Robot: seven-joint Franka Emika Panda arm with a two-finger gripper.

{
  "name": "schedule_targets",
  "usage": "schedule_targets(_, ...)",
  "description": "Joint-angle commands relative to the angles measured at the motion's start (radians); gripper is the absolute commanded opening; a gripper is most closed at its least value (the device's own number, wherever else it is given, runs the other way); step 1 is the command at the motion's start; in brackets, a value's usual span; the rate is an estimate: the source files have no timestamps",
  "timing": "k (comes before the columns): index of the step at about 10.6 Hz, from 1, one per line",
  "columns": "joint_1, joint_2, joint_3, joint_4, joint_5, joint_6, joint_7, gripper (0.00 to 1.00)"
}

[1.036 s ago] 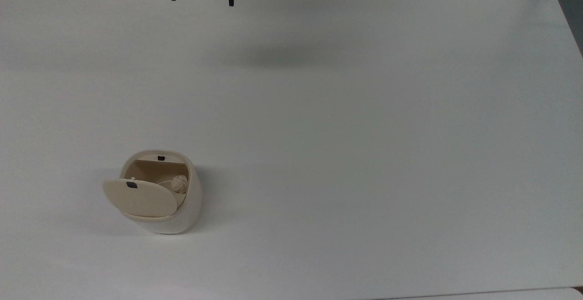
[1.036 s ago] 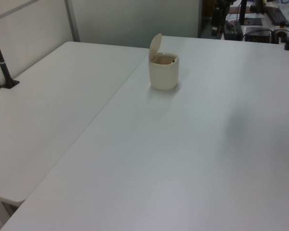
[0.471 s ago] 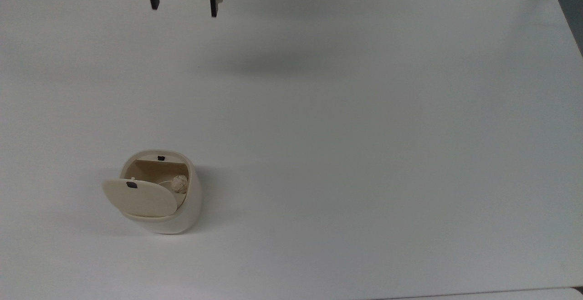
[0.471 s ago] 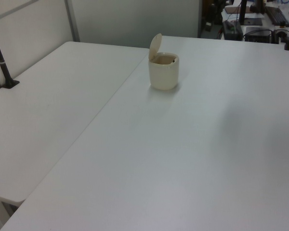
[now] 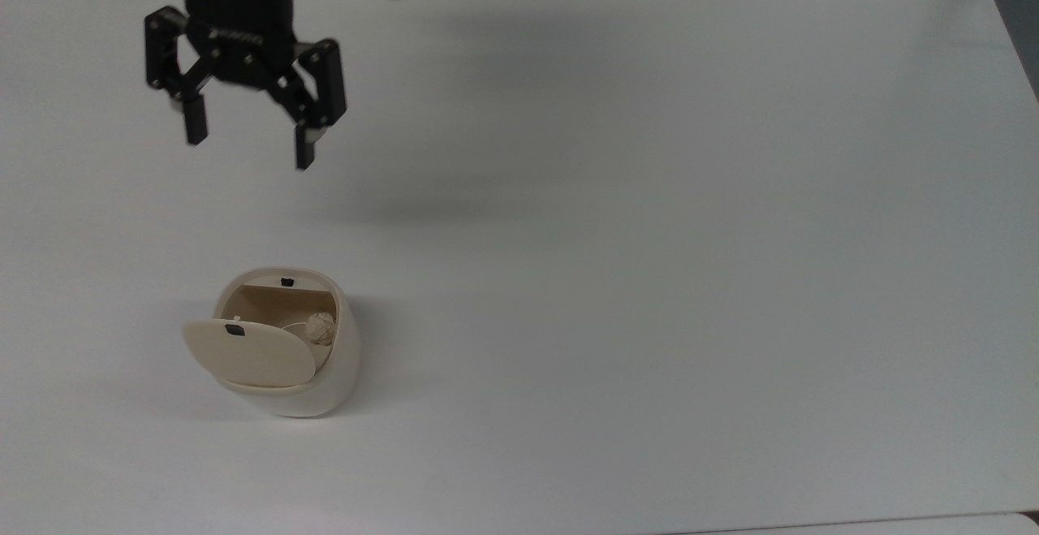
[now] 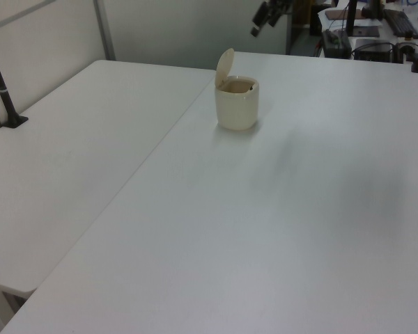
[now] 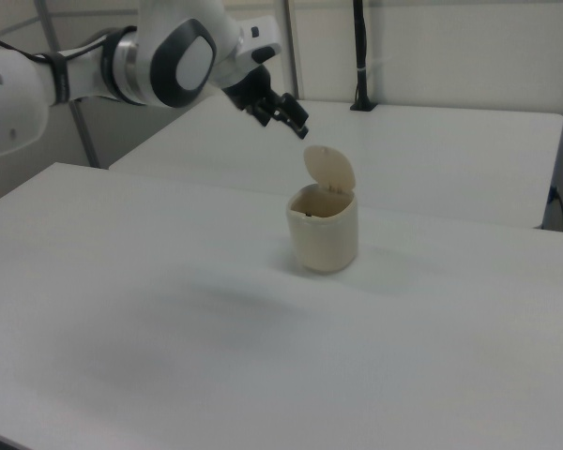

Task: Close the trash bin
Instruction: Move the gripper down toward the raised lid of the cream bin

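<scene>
While its fingers point(image 5: 195, 125) spread wide and hold nothing, the gripper point(image 5: 249, 145) hangs apart from the open-lidded trash bin point(image 5: 312, 389).

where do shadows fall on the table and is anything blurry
Top view: a soft dark smear on the table beside the open tool, and faint shade around the trash bin. Left view: a diffuse grey patch at the left view's right; the tool looks blurred. Right view: a hazy shadow left of the bin.
</scene>
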Motion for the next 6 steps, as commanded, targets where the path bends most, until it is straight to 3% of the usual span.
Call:
schedule_targets(1, 0.014, 0.100, -0.021, 0.095, -0.048, 0.209, 0.222, 1.00)
schedule_targets(3, 0.014, 0.175, -0.030, 0.152, -0.138, 0.325, 0.370, 0.90)
schedule_targets(5, 0.061, 0.264, -0.096, 0.235, -0.217, 0.360, 0.496, 0.60)
schedule_targets(6, 0.083, 0.307, -0.132, 0.284, -0.222, 0.362, 0.543, 0.33)
